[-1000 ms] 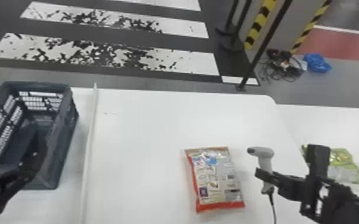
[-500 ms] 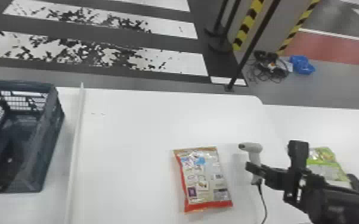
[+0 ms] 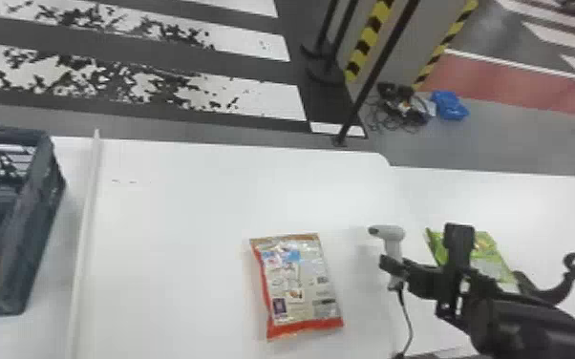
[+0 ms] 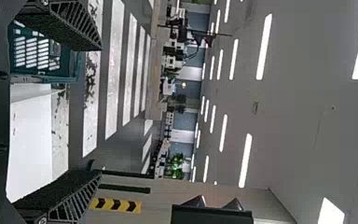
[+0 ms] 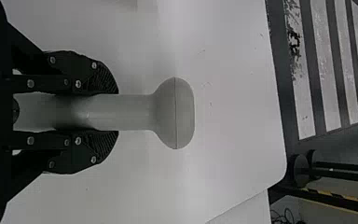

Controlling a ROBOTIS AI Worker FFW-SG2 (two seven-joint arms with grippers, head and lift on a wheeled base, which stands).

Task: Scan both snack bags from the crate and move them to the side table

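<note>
bright ceiling lights, soft glare on white table

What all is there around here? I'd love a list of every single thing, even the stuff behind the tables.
Snack bags: two; red-edged on the main table, green on the side table
Crate: one, dark blue-grey, far left
Ridge: one, white, right of crate
Tables: two, white; main, side at right
Scanner: one, grey, dark cord, between the bags
Posts: several, black, behind
Warning stripes: several, yellow-black, behind
Cables: one heap, mostly black, floor
Bundle: one, blue, beside cables
Floor stripes: several, white, worn
Ceiling lights: many, white, overhead
Right gripper: one, black, gripping the scanner
Left gripper: one, black, open, empty
</note>
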